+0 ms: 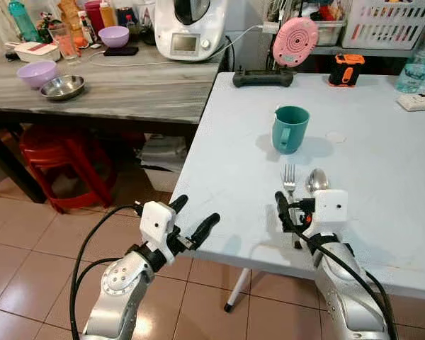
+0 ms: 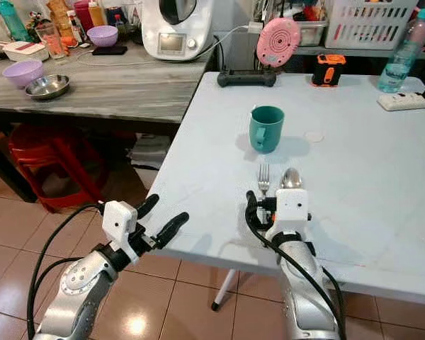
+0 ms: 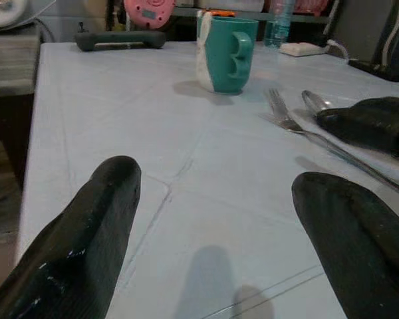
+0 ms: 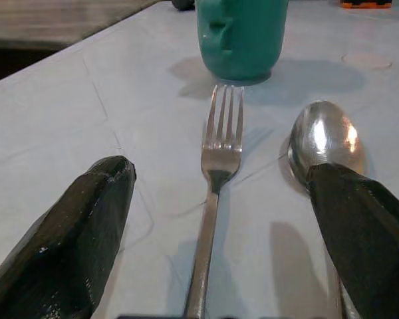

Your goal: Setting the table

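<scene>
Left gripper (image 1: 191, 223): I am holding it wide open and empty, at the table (image 1: 219, 177) edge.
Right gripper (image 4: 213, 232): I am spreading it around the fork (image 4: 216, 173), gripping nothing.
Spoon (image 4: 322, 143): lying just beside; one finger is overlapping it.
Risk: closing now, I am probably dragging the spoon askew.

A white table (image 1: 234, 177) occupies the centre and right of the frame, butted against a grey wood-grain counter (image 1: 127, 88) at upper left. Red plastic stools (image 1: 60, 159) stand beneath the counter on a reddish-brown tiled floor (image 1: 28, 276), lower left.
</scene>
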Tool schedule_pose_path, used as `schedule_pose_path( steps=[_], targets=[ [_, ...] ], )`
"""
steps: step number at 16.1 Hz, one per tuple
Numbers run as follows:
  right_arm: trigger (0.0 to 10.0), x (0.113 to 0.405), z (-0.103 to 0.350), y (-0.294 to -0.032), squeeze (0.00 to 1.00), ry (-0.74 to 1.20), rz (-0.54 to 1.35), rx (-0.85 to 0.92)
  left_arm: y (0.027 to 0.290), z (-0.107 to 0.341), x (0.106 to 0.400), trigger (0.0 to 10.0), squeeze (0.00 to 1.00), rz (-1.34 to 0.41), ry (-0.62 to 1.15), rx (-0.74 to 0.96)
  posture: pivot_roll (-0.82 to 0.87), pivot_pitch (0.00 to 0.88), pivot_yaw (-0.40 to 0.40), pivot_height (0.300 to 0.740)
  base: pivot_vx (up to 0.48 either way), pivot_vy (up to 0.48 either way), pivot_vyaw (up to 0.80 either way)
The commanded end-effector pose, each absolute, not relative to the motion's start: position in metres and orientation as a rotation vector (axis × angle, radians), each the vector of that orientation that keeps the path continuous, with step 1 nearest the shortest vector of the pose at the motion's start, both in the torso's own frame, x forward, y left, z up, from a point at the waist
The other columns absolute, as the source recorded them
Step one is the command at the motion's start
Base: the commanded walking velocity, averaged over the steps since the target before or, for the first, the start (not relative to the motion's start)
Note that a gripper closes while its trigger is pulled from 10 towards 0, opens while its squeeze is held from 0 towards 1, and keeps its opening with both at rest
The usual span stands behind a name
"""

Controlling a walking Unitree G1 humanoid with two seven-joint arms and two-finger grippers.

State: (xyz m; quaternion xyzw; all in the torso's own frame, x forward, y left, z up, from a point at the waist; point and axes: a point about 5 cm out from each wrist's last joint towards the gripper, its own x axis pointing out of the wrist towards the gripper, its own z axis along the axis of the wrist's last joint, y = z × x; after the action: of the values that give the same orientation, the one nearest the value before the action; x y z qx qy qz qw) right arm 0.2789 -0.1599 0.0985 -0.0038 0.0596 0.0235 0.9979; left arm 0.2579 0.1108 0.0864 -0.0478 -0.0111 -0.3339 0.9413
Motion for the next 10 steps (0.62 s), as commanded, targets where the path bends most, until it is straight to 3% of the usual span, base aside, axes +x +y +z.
schedule_pose_path(
  steps=[1,3,4,5,7,10],
  targets=[
    [10.0,0.282,0.098,-0.155,0.00,0.132,0.054,-0.011,0.111,0.090,0.257,10.0,0.00,-0.691,-0.043,-0.092,-0.13,0.056,0.068,0.740,0.000,0.000,0.00],
    [10.0,0.285,0.096,-0.152,0.00,0.147,0.066,-0.006,0.110,0.091,0.257,10.0,0.00,-0.697,-0.043,-0.095,-0.13,0.059,0.070,0.740,0.000,0.000,0.00],
    [5.3,0.287,0.094,-0.151,0.00,0.156,0.073,-0.001,0.109,0.091,0.257,10.0,0.00,-0.701,-0.043,-0.097,-0.13,0.060,0.070,0.740,0.000,0.000,0.00],
    [1.6,0.288,0.092,-0.151,0.00,0.169,0.073,-0.005,0.109,0.091,0.258,10.0,0.00,-0.704,-0.044,-0.097,-0.13,0.061,0.070,0.740,0.000,0.000,0.00],
    [0.3,0.287,0.087,-0.151,0.00,0.202,0.074,0.003,0.108,0.091,0.258,10.0,0.00,-0.708,-0.044,-0.099,-0.13,0.062,0.071,0.740,0.000,0.000,0.00],
    [0.0,0.287,0.082,-0.151,0.00,0.222,0.078,0.007,0.107,0.092,0.258,10.0,0.00,-0.714,-0.048,-0.102,-0.13,0.063,0.074,0.740,0.000,0.000,0.00]
  ],
)
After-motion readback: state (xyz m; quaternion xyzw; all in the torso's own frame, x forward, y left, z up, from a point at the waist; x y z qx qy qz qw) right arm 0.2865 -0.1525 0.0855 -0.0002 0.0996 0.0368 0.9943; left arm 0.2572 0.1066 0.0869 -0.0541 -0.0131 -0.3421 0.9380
